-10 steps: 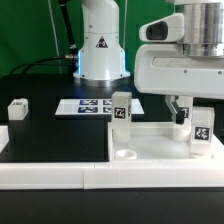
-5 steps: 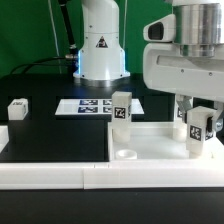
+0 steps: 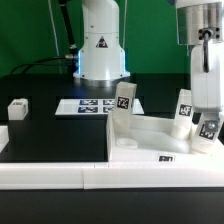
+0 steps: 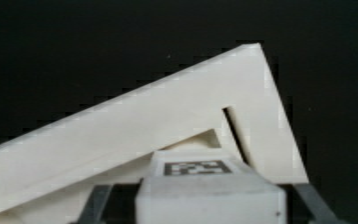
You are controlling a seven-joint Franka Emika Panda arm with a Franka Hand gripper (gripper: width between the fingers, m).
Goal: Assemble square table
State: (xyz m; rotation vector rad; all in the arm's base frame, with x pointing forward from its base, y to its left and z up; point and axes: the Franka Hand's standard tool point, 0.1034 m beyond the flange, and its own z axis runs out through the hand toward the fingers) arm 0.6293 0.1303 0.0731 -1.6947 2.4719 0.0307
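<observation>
Three small white tagged legs stand on the white plastic square slab (image 3: 150, 135): one at the far corner toward the exterior view's left (image 3: 124, 98), one at the far corner toward the exterior view's right (image 3: 185, 108), and a third at the near right corner (image 3: 207, 128). The slab sits tilted on the black table (image 3: 60, 135), just behind the long white bar fence (image 3: 50, 172), with its left side raised.

The hand (image 3: 205, 118) is down over that third leg. In the wrist view the leg's tagged top (image 4: 197, 170) sits between the two fingers, with the slab (image 4: 140, 120) spread out beyond it, so the hand looks to be pinching this leg. Whether the leg is fully seated in its socket cannot be told.

A fourth small white tagged leg (image 3: 17, 108) lies loose on the table, well apart from the slab at the exterior view's left. The flat marker board (image 3: 88, 105) lies between them, farther back.

By this count the job looks about three-quarters along. What seems left is to finish the leg in hand, then fetch the loose one and fit it to the remaining near corner, which looks bare.
</observation>
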